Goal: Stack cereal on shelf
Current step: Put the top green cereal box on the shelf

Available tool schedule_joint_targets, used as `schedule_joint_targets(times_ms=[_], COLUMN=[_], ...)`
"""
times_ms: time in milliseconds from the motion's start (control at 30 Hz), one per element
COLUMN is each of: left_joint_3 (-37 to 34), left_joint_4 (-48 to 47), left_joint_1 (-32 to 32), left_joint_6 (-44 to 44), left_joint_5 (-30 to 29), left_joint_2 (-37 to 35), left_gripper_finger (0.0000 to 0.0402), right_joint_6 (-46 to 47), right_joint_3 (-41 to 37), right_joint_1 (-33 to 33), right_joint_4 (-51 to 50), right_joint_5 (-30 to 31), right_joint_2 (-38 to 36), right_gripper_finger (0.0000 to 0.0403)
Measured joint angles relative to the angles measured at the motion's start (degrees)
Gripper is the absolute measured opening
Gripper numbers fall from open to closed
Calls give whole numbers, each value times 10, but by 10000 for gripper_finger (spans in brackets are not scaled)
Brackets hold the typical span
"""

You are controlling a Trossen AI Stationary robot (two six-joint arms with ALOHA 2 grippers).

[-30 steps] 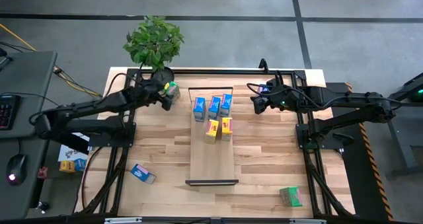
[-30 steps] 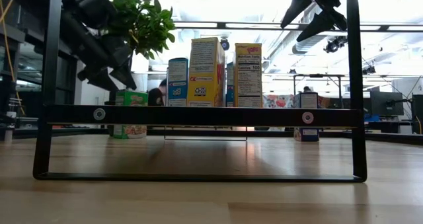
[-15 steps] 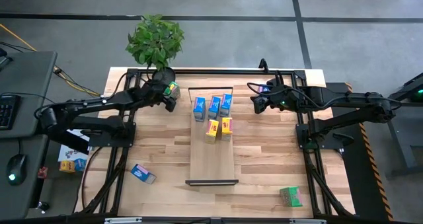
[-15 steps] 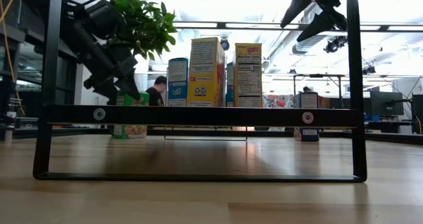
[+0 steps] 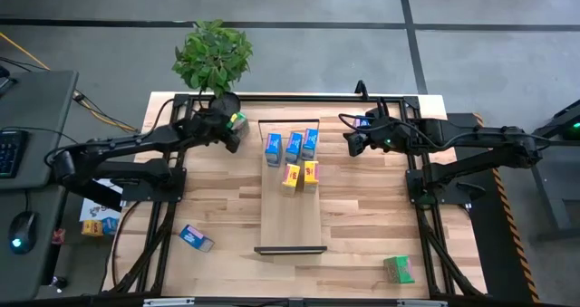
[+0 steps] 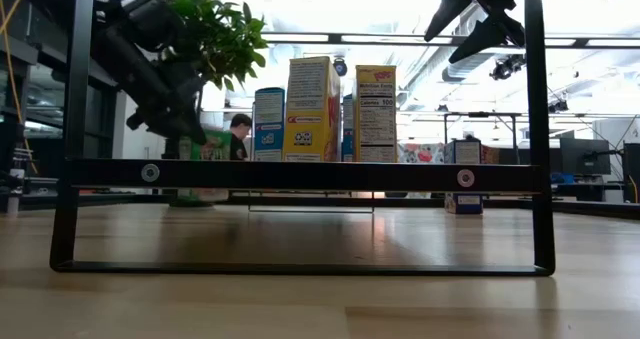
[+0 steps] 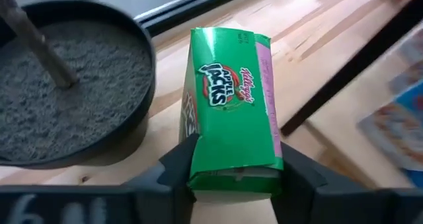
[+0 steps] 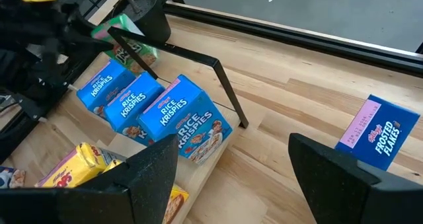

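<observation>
A green cereal box (image 7: 231, 98) sits on the tabletop beside a black plant pot (image 7: 73, 85), at the table's far left. My left gripper (image 7: 234, 168) is shut on it; in the high view it (image 5: 231, 130) is just left of the shelf's far end. The shelf (image 5: 292, 212) is a narrow board down the table's middle. On it stand three blue boxes (image 5: 294, 146) and two yellow boxes (image 5: 300, 176). My right gripper (image 5: 350, 146) hangs open above the table, right of the shelf, with nothing between its fingers (image 8: 231, 164). My left gripper pinches the green box between its two fingers, one on each long side, at the end nearest the gripper (image 7: 234, 174). The fingers (image 7: 178, 161) slant down from the table's left. The box rests on the table next to the pot.
A potted plant (image 5: 213, 58) stands at the far left corner. A blue box (image 8: 380, 135) lies on the table under my right arm. Another blue box (image 5: 195, 238) lies near the front left, a green one (image 5: 397, 269) near the front right. Black frame rails (image 5: 172, 189) run along both sides.
My left gripper has sunk a little toward the green box and its fingers have closed in on the box's sides. The box stays where it was, beside the pot.
</observation>
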Motion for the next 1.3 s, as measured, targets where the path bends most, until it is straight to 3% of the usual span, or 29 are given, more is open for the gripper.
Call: schedule_joint_targets(times_ms=[267, 433, 567, 733, 933, 1133, 1300], left_joint_3=[0, 0, 0, 12, 107, 242, 328], left_joint_4=[-110, -196, -179, -89, -64, -94, -144], left_joint_1=[0, -26, -90, -205, -342, -446, -491], left_joint_6=[-22, -78, -159, -248, -222, -54, 78], left_joint_5=[99, 217, 280, 278, 166, 120, 109], left_joint_2=[-119, -194, -238, -258, -196, -42, 89], left_gripper_finger=[127, 127, 124, 124, 123, 123, 129], right_joint_6=[0, 0, 0, 0, -5, -25, -50], right_joint_3=[0, 0, 0, 0, 0, 0, 0], right_joint_1=[0, 0, 0, 0, 0, 0, 0], right_joint_4=[0, 0, 0, 0, 0, 0, 0], right_joint_5=[0, 0, -2, -11, -17, -17, -25], right_joint_2=[0, 0, 0, 0, 0, 0, 0], right_gripper_finger=[279, 279, 279, 279, 279, 279, 279])
